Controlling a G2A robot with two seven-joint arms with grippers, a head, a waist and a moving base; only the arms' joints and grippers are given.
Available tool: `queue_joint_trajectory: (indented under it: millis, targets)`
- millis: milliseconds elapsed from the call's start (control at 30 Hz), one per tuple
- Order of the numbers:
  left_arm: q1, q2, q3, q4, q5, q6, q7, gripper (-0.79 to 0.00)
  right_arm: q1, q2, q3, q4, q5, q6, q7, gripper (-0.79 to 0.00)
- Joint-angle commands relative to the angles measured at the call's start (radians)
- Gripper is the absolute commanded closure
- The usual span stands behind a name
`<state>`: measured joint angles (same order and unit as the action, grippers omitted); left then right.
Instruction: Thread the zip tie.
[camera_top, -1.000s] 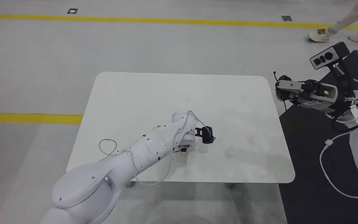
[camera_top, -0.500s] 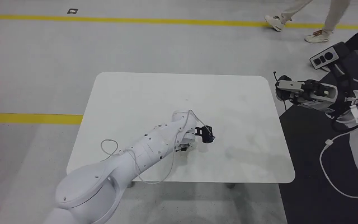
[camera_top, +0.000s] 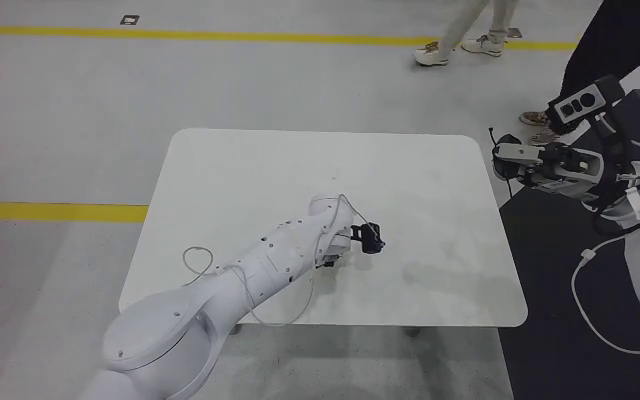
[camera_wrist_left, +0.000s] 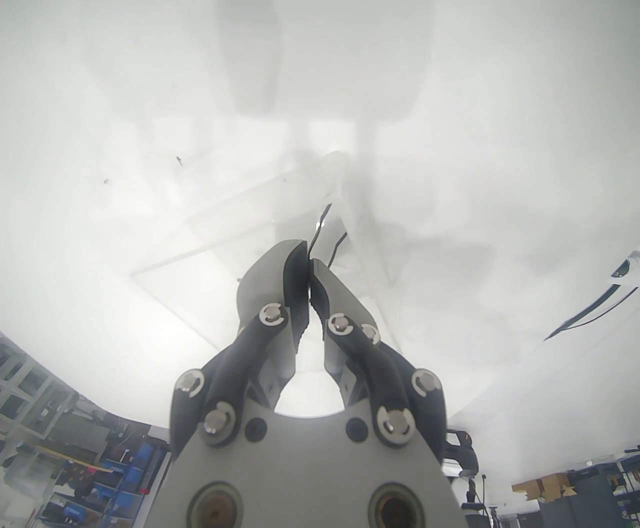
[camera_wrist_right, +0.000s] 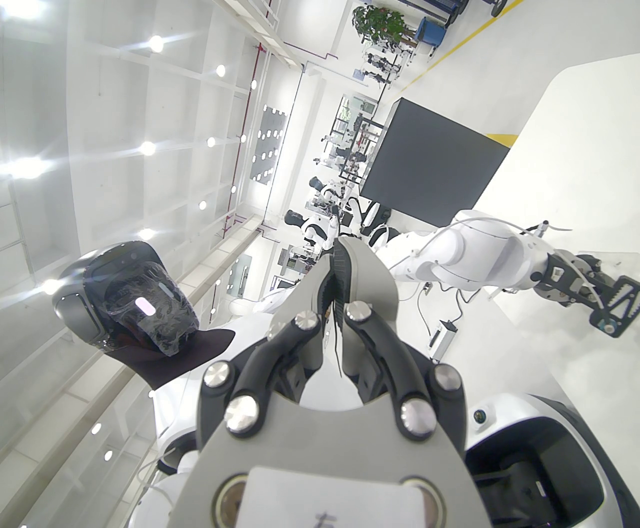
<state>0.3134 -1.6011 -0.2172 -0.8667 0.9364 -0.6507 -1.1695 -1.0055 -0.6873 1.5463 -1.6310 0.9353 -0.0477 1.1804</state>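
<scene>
Left arm (camera_top: 285, 255) nudged; zip tie (camera_wrist_left: 320, 227) half-hidden

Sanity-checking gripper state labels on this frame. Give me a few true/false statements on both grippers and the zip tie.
1. The left gripper is above the white table. True.
2. The left gripper is wide open. False: its fingers are shut on a thin black strand, the zip tie.
3. The right gripper has its fingertips together. True.
4. The right gripper points straight down at the white table. False: it faces out into the room behind.
</scene>
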Motion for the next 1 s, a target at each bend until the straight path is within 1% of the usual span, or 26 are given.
queue_joint_trajectory:
  millis: [0,100,167,267,333,433,500,567,633,700,733,833,900,933,967]
  targets:
    - [-0.003,0.001,-0.002,-0.01,0.001,0.004,-0.004,0.0,0.0,0.0,0.0,0.0,0.0,0.0,0.0,0.0]
    - [-0.008,0.006,-0.009,-0.042,0.006,0.02,-0.02,0.0,0.0,0.0,0.0,0.0,0.0,0.0,0.0,0.0]
    - [-0.01,0.013,-0.014,-0.082,0.014,0.036,-0.036,0.0,0.0,0.0,0.0,0.0,0.0,0.0,0.0,0.0]
    - [-0.01,0.033,-0.034,-0.171,0.034,0.073,-0.073,0.0,0.0,0.0,0.0,0.0,0.0,0.0,0.0,0.0]
    - [-0.004,0.055,-0.056,-0.249,0.047,0.103,-0.103,0.0,0.0,0.0,0.0,0.0,0.0,0.0,0.0,0.0]
    - [0.02,0.101,-0.099,-0.379,0.08,0.159,-0.159,0.0,0.0,0.0,0.0,0.0,0.0,0.0,0.0,0.0]
    - [0.04,0.139,-0.133,-0.473,0.113,0.192,-0.192,0.0,0.0,0.0,0.0,0.0,0.0,0.0,0.0,0.0]
    - [0.069,0.18,-0.183,-0.576,0.161,0.221,-0.221,0.0,0.0,0.0,0.0,0.0,0.0,0.0,0.0,0.0]
    - [0.114,0.222,-0.241,-0.694,0.239,0.218,-0.201,0.0,0.0,0.0,0.0,0.0,0.0,0.0,0.0,0.0]
    - [0.177,0.261,-0.296,-0.796,0.344,0.213,-0.116,0.0,0.0,0.0,0.0,0.0,0.0,0.0,0.0,0.0]
    - [0.189,0.267,-0.304,-0.812,0.365,0.213,-0.095,0.0,0.0,0.0,0.0,0.0,0.0,0.0,0.0,0.0]
    - [0.189,0.267,-0.304,-0.812,0.365,0.213,-0.095,0.0,0.001,0.0,0.001,-0.014,-0.019,-0.013,-0.004,0.0]
    - [0.189,0.267,-0.304,-0.812,0.365,0.213,-0.095,0.0,0.002,0.003,0.016,-0.041,-0.13,-0.076,-0.016,0.0]
    - [0.192,0.267,-0.31,-0.815,0.366,0.214,-0.068,0.0,0.001,0.005,0.024,-0.056,-0.167,-0.109,-0.004,0.0]
    - [0.2,0.269,-0.329,-0.8,0.353,0.22,-0.036,0.0,0.0,0.006,0.035,-0.065,-0.192,-0.144,0.015,0.0]
